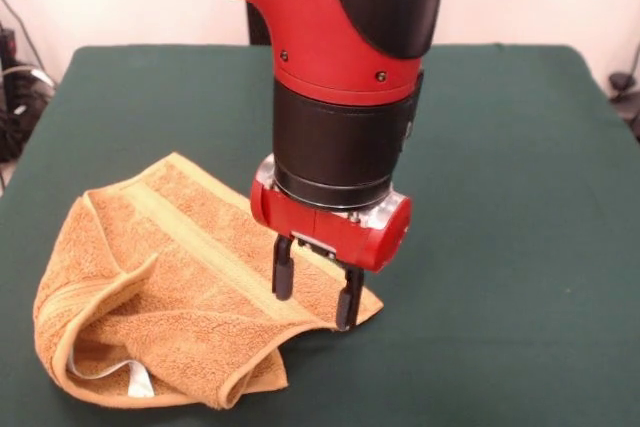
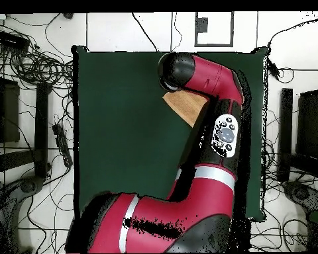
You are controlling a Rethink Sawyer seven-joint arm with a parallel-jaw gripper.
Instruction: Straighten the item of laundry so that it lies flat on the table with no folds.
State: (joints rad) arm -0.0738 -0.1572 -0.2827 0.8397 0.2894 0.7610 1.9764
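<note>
**Towel crumpled at table's near-left in the front view, jaws spread at its right corner**

No containers are seen; everything is carried by the table [image 1: 520, 147] itself, a dark green top.

The towel [image 1: 150, 287] is seen in the front view as an orange-tan terry cloth, lying toward the near-left of the table. It is not flat: the left and near parts are folded over and bunched, with a raised fold running across the middle. A flat woven band is seen running diagonally along the far-right side. A white label [image 1: 138, 379] is seen at the near hem, partly tucked under a fold.

Hidden or cut off:
- In the overhead view most of the towel is covered by the arm [image 2: 208, 132]; only a small tan wedge is exposed next to the arm's wrist.
- The gripper cannot be seen in the overhead view; it is masked by the arm above it.
- In the front view the arm's upper part is cropped by the top edge, and the towel's near edge sits close to the bottom edge.
- What lies under the folded layers cannot be made out.

Gripper [image 1: 313, 297] vs towel: the jaws are held spread apart, pointing down, over the towel's right-hand corner in the front view. One finger [image 1: 284, 275] is seen over the cloth, the other by the corner's edge. No cloth is pinched between them; actual contact cannot be told.
</note>
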